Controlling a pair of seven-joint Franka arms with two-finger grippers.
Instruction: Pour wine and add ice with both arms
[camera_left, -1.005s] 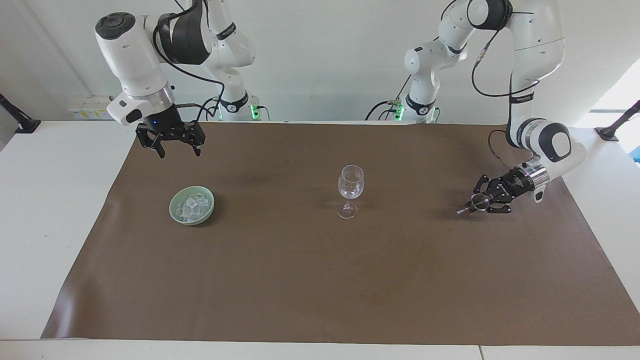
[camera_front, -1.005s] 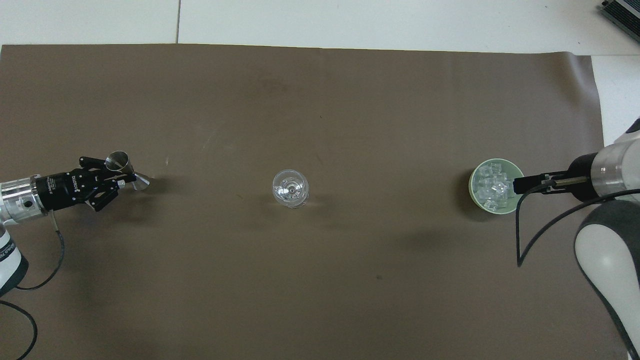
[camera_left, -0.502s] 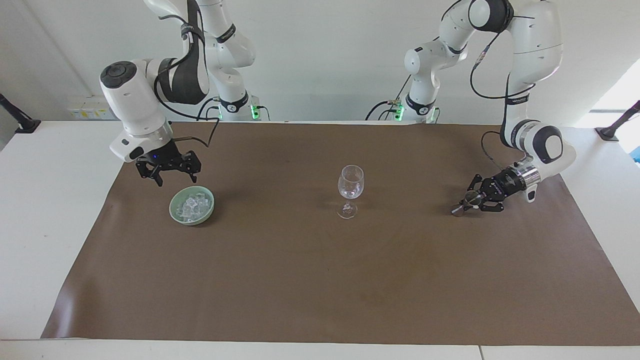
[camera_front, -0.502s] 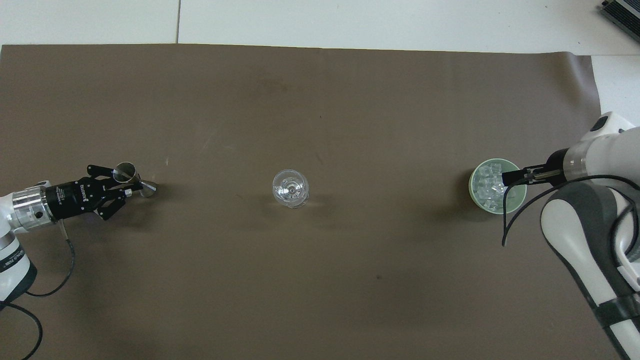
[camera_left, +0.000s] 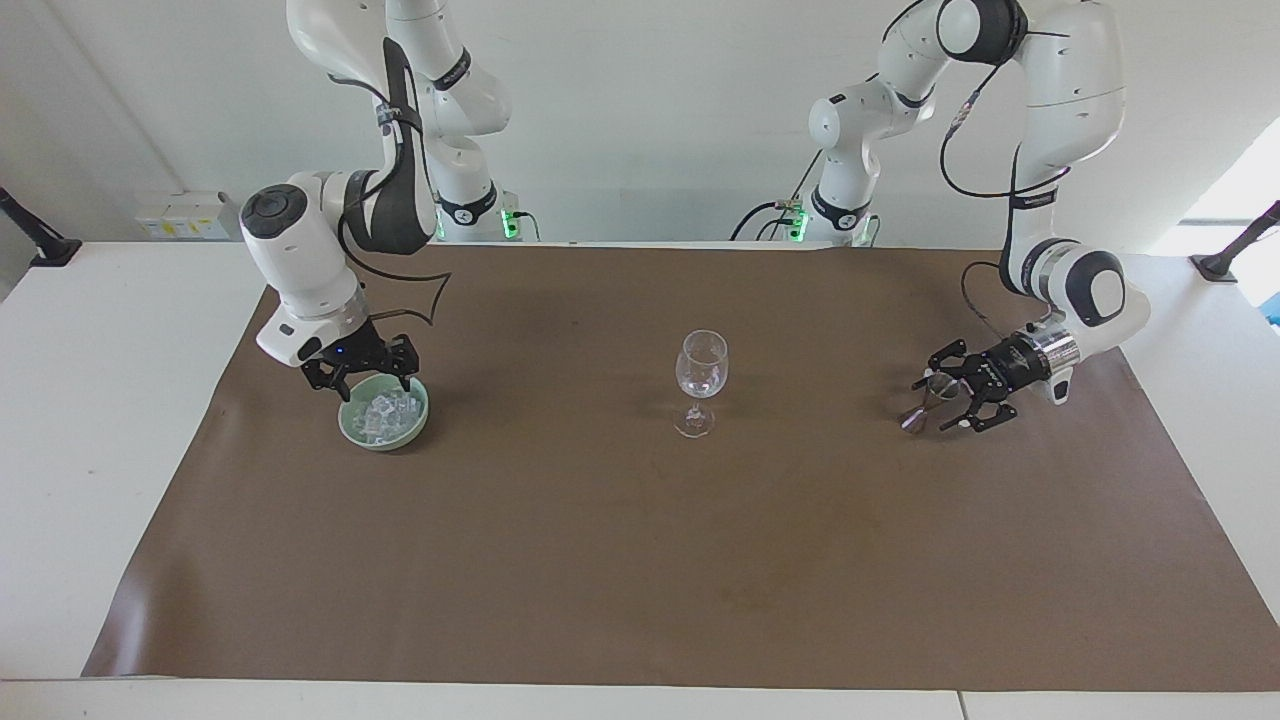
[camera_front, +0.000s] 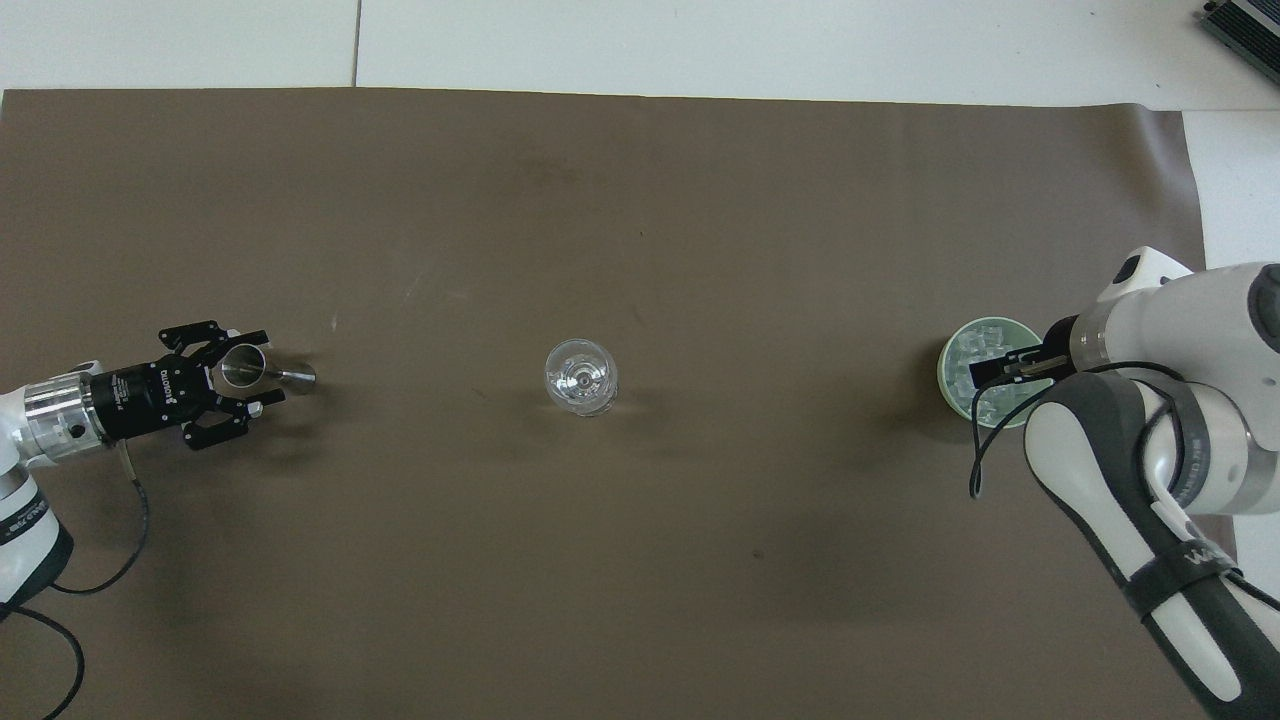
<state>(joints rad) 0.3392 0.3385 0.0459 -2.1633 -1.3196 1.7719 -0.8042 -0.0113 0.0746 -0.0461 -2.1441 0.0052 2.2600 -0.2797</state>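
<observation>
Near the right arm's end of the brown paper mat (camera_left: 620, 560), small clear ice cubes (camera_left: 385, 412) fill a pale green round bowl (camera_left: 352, 425). The right gripper (camera_left: 362, 377) hangs just over the bowl's rim, its fingers spread, holding nothing. At the mat's middle stands a clear stemmed wine glass (camera_left: 700, 380). Toward the left arm's end, the left gripper (camera_left: 945, 400) lies low, its fingers parted around a small steel measuring cup (camera_front: 245, 362); whether they touch it I cannot tell. Both views show the cup's open mouth, and the overhead view shows white lettering on the gripper body, too small to read.
</observation>
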